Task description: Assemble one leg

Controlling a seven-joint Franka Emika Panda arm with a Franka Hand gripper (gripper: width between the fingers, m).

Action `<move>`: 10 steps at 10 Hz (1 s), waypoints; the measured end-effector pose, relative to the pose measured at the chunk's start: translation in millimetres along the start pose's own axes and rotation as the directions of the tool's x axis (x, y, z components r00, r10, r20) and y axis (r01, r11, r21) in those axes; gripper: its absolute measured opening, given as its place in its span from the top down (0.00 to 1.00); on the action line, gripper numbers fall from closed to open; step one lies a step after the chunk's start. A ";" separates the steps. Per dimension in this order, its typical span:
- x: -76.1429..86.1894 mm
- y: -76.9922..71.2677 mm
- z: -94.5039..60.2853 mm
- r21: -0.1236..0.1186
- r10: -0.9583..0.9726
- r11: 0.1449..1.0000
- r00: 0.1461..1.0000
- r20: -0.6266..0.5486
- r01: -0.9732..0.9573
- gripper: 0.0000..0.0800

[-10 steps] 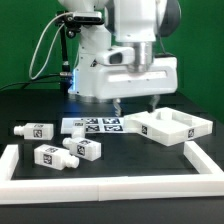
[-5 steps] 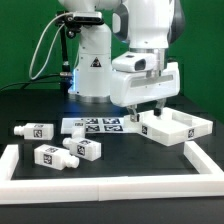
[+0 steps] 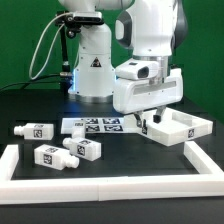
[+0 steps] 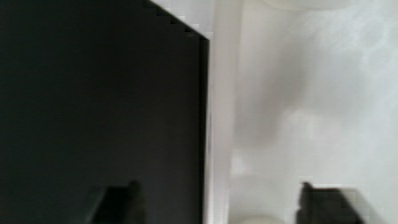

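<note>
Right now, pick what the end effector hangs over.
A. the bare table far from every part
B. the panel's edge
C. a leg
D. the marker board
B: the end effector hangs open at the panel, and the wrist view shows the panel's white edge running between its fingers.

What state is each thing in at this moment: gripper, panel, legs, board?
Panel: lying flat, rim up, no leg seen fitted.
Gripper: open, empty, low over the Panel's edge.
Far leg: on its side, loose.
Near leg: on its side, loose.
Third leg: on its side, loose.
Marker board: lying flat.
</note>
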State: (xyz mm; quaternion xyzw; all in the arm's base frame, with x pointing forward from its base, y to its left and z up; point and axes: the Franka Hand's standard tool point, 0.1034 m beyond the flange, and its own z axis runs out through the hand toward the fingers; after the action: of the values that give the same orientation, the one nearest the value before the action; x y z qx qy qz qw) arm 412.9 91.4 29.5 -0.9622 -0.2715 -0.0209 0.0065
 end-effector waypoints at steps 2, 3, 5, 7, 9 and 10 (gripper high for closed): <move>-0.1 0.0 0.2 0.000 0.000 1.000 1.000 0.000 0.000 0.86; -0.3 -0.1 0.3 0.000 0.000 1.000 1.000 0.001 0.000 0.97; -0.5 -0.2 0.6 0.001 0.000 1.000 1.000 0.001 0.000 1.00; -1.6 6.1 -6.3 0.009 -0.025 1.000 0.999 0.026 0.025 1.00; -4.1 9.0 -9.1 0.007 -0.028 1.000 0.999 0.024 0.028 1.00; -6.5 9.0 -3.7 0.010 -0.026 1.000 0.999 0.031 0.026 0.82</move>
State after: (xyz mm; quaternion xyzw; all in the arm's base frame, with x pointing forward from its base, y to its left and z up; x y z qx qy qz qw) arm 411.8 80.3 32.9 -0.9588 -0.2841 -0.0050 0.0065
